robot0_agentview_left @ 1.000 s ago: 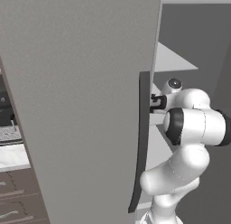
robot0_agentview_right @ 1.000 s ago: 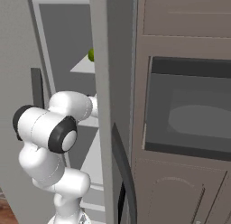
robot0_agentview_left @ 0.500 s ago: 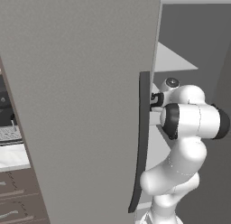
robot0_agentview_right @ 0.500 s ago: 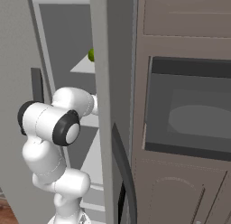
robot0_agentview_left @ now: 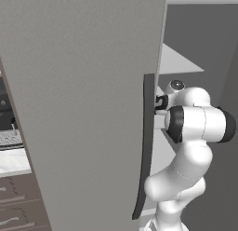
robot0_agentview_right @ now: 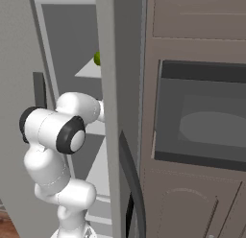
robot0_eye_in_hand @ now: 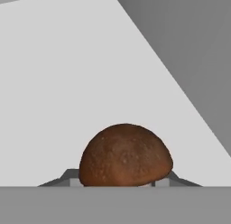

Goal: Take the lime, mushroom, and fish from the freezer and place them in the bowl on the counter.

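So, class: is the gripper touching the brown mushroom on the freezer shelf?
Cannot tell. In the hand view the mushroom sits low on the pale shelf, covering where the fingers rise, so neither contact nor a gap shows.

A built-in oven [robot0_agentview_right: 202,117] with a dark glass door fills the right of the right base view, set in brown cabinetry [robot0_agentview_right: 192,21]. Dark brown drawers [robot0_agentview_left: 16,209] with curved silver handles sit lower left in the left base view.

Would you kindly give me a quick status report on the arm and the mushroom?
Arm reaching into the open freezer. Mushroom close before the tool, on a pale shelf; tool state unclear. Lime on an upper shelf. Nothing blocking.
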